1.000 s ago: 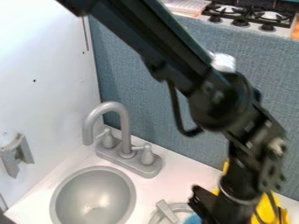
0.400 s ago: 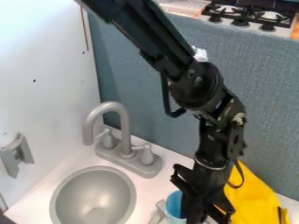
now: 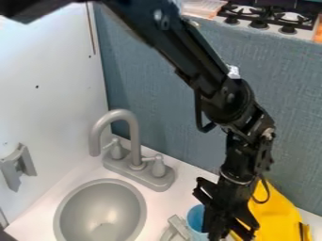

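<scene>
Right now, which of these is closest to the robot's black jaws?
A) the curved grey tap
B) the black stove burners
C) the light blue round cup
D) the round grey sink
C, because the light blue round cup shows right beside the robot's black jaws, which partly cover it.

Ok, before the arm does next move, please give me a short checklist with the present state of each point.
1. Gripper near the blue cup: ok, it is right beside it.
2. Cup held securely: cannot tell, the gripper covers part of it.
3. Base of the cup in sight: not ok, the lower edge of the view cuts it off.
4. Gripper not touching the yellow item: cannot tell, they overlap in the view.
5. Gripper apart from the faucet: ok.
</scene>
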